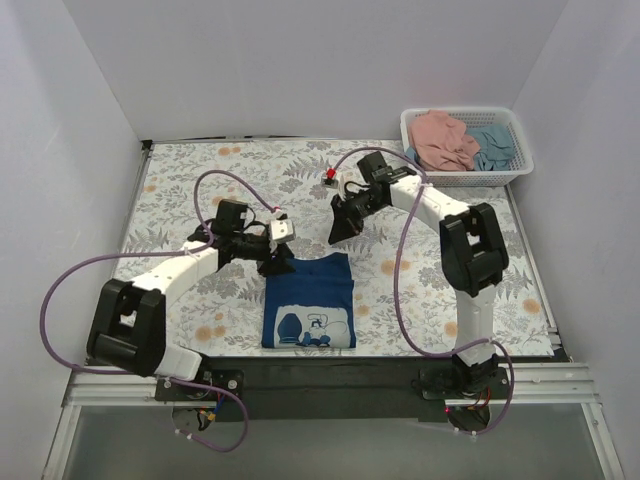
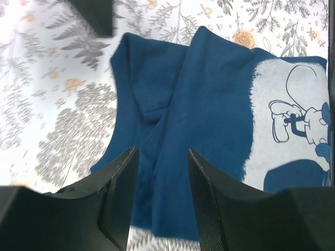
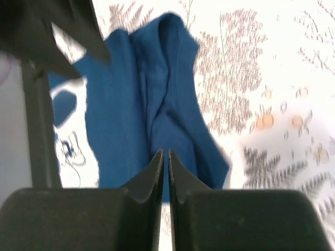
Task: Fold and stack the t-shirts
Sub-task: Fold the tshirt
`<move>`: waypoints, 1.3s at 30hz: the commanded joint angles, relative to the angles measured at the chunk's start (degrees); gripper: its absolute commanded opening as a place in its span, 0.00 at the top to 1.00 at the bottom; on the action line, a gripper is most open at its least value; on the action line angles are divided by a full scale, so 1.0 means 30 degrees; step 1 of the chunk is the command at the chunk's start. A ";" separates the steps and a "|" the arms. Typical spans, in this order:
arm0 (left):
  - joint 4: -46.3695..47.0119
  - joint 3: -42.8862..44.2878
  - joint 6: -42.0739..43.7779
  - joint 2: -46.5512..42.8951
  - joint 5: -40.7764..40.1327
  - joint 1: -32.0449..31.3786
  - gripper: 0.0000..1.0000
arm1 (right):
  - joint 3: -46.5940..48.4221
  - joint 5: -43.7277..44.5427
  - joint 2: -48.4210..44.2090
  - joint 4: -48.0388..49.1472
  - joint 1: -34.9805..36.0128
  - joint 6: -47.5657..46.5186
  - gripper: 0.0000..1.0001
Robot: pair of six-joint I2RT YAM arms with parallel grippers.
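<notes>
You have a floral-printed table (image 1: 440, 290) with the dark navy t-shirt (image 1: 310, 300) lying at its near middle as a soft folded rectangle, white cartoon print up. The white lattice basket (image 1: 520, 165) at the far right corner holds the crumpled salmon pink t-shirt (image 1: 443, 140) and the light teal-blue t-shirt (image 1: 493, 148). Your left gripper (image 2: 159, 157) hangs over the navy shirt's far left corner, fingers spread, gripping nothing. Your right gripper (image 3: 166, 154) hovers just beyond its far edge, fingers almost together, empty.
</notes>
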 commanded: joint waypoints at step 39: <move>0.6753 -0.0404 0.1544 0.2115 -0.3925 -0.2672 1.00 | 0.1612 -0.4825 0.7699 0.1190 0.1686 0.3435 0.97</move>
